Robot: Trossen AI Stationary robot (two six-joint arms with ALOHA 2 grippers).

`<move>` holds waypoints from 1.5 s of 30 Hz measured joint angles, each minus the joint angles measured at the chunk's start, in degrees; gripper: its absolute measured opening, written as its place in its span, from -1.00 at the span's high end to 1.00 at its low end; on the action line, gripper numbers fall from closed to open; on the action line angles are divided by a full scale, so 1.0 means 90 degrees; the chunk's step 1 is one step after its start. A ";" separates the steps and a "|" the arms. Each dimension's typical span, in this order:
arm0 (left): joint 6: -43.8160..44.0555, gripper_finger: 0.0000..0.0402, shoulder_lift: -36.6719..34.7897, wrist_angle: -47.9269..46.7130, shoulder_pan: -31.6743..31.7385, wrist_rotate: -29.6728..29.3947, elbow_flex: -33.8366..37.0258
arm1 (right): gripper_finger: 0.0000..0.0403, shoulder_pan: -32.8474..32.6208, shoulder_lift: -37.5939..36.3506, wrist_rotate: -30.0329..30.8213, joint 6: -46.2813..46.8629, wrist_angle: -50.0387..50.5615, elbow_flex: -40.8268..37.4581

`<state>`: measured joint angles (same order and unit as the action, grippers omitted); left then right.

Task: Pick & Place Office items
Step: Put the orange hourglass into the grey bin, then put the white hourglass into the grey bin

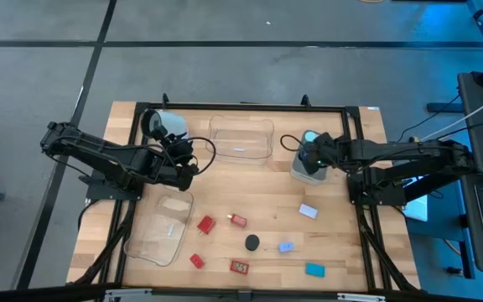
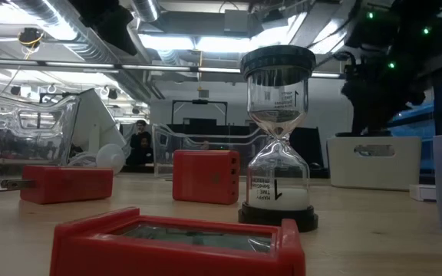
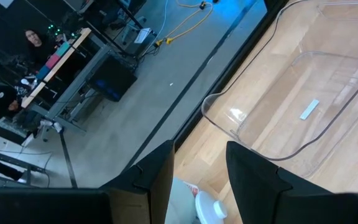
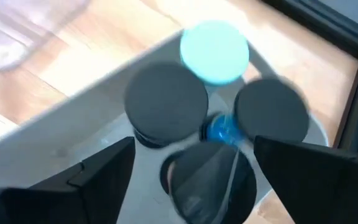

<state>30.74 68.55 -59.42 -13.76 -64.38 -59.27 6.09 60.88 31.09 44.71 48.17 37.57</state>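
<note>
On the wooden table (image 1: 225, 189), the right gripper (image 4: 191, 162) hangs with fingers spread wide over the grey tub (image 1: 307, 166), holding nothing; round black knobs (image 4: 166, 99) sit in the tub directly beneath it. The left gripper (image 3: 197, 180) holds its fingers narrow beside the white mug (image 1: 168, 124), a clear tray (image 3: 303, 106) just ahead of it. Red blocks (image 1: 205, 224) and blue pieces (image 1: 314, 269) lie scattered well apart from both grippers, toward the table's front edge.

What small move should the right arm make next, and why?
Probably lift the right gripper straight up out of the grey square tub. Its fingers stand wide open above the black round knobs already lying inside, so nothing seems held. Red blocks and a black round piece wait on the wooden table.
</note>
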 joint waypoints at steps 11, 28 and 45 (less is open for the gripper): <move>0.0246 0.29 0.0000 0.0002 0.0000 0.0175 0.0000 | -0.67 -0.0192 -0.0002 0.0092 -0.0326 0.0024 0.1389; 0.0577 0.29 0.0000 0.0005 0.0000 0.0608 0.0000 | -0.60 -0.2306 0.0799 -0.1605 -0.1948 -0.3065 0.1388; 0.0627 0.29 0.0000 0.0129 -0.0002 0.1474 0.0000 | -0.60 -0.2603 0.1538 -0.1614 -0.2077 -0.3309 0.1388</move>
<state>36.39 68.55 -58.26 -13.78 -51.11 -59.27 -17.34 74.72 16.57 26.02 18.40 50.06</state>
